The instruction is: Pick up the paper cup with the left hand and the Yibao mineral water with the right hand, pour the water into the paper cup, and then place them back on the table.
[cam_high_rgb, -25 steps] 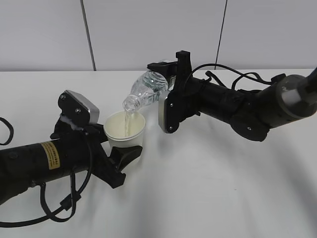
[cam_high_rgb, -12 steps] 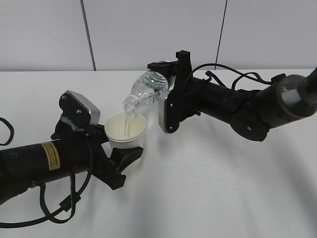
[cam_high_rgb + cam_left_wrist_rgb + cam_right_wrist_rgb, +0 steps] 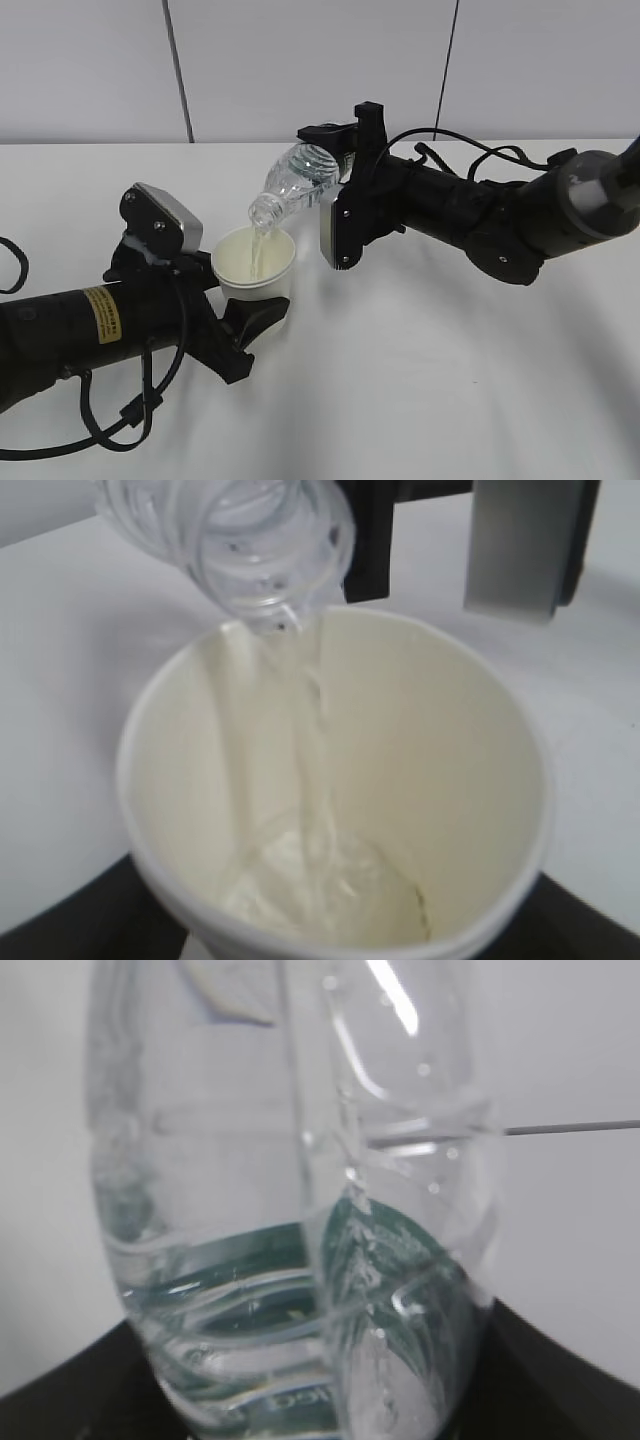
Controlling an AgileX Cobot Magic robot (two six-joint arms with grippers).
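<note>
Exterior view: right hand (image 3: 338, 172) is clamped on the Yibao mineral water (image 3: 292, 186), bottle tipped neck-down to the left, mouth just above the cup rim, thin stream running into it. Left hand (image 3: 252, 300) is closed round the paper cup (image 3: 254, 265), fingers low on its wall, cup upright & held off the table (image 3: 420, 380) as far as I can tell.

Left wrist view: stream falls free through the middle of the cup, shallow pool at the bottom of the paper cup (image 3: 420, 780); plenty of room left. Right wrist view: bottle (image 3: 290, 1260) fills the frame, green label showing through the water.

Step in hand, I'd judge: the pour, mid-way. Next move calls for rolling the bottle back upright w/o dripping, keeping the cup level, then setting both down apart on the table & letting go.
</note>
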